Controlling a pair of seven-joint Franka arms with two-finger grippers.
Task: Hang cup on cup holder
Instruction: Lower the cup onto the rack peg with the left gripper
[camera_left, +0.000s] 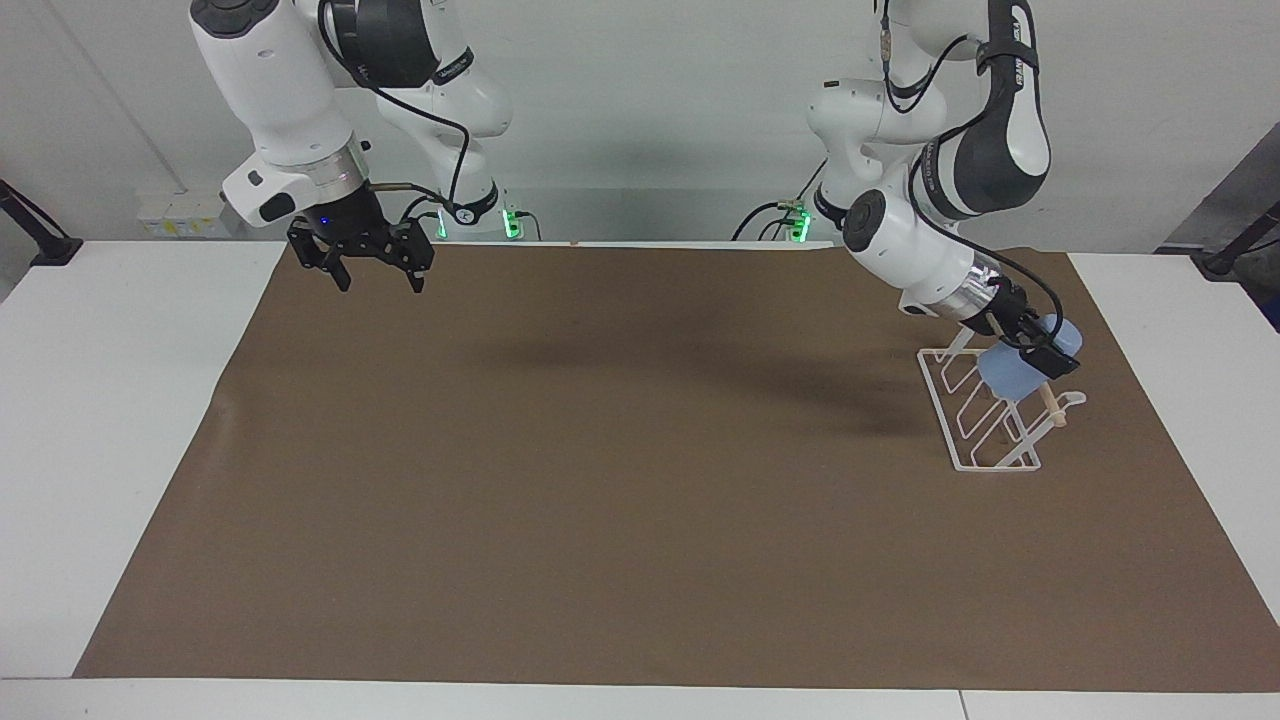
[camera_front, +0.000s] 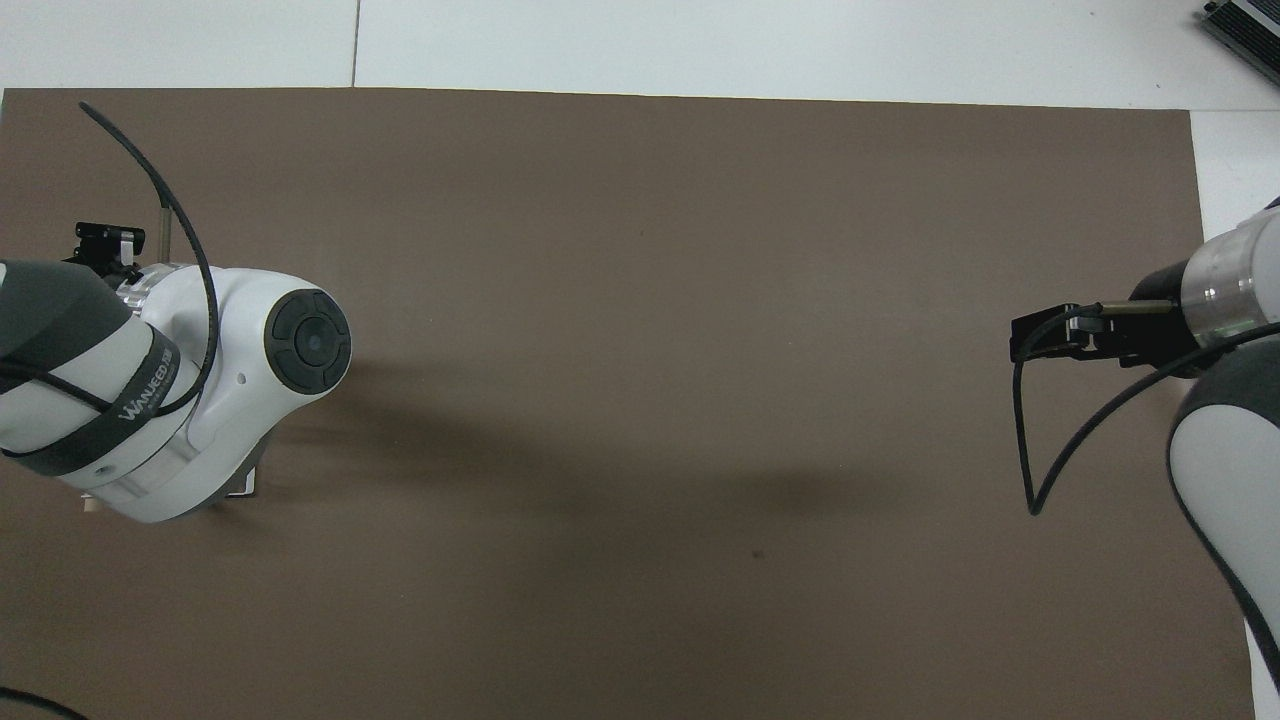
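The left gripper (camera_left: 1040, 345) is clamped on the cup (camera_left: 1012, 375), a light-blue tumbler held tilted over the cup holder (camera_left: 985, 415); the cup sits against the upper part of the rack, by the wooden rod (camera_left: 1050, 405) along its top; whether the cup rests on a prong or only touches the wire cannot be told. The cup holder stands on the brown mat (camera_left: 620, 480) at the left arm's end of the table, its white wire prongs slanted and its base on the mat.

The right gripper (camera_left: 372, 268) hangs in the air over the mat near its side edge, at the right arm's end; its fingers (camera_left: 414, 280) are spread apart and hold nothing; this arm waits.

In the overhead view the left arm (camera_front: 190, 390) covers the rack and the cup; only a corner of the rack's base (camera_front: 243, 487) shows under it; the right gripper (camera_front: 1045, 335) shows at the mat's edge toward the right arm's end. The white table (camera_left: 110, 400) borders the mat (camera_front: 650, 350) on all sides seen.
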